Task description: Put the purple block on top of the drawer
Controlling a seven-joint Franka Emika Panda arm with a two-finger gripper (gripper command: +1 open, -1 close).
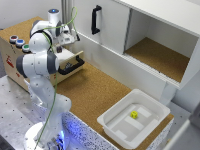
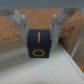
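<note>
Item 1, gripper (image 2: 39, 31): I see its grey fingers (image 2: 19, 22) on either side of the block (image 2: 39, 44), jaws clamped on it. In the exterior view the gripper (image 1: 60, 44) sits above the pulled-out tray of the drawer (image 1: 22, 32), near its front edge; the block itself is visible there between the fingers.

Item 2, block: dark purple cube, matte, with a yellow bar and ring marked on the near face. Edges look squared; the picture is too blurred to say more.

Item 3, drawer: light wooden box, grainy cork-brown top, black bar handle (image 1: 72, 66) on the open tray, round coloured buttons (image 1: 19, 42) at one end of the top.

Item 4, bin (image 1: 120, 122): white, smooth, moulded, with a small yellow piece (image 1: 134, 114) inside, well apart from the work.

Item 5, cabinet (image 1: 115, 22): white panels, vertical black handle, open bay lined in cork.

Step in hand, as I judge it: carry the block over the cork top and set it down. I would keep it level, clear the top's edge before lowering, pick a bare patch away from the buttons, and part the jaws only once the base rests flat. Cork should grip the cube well.
</note>
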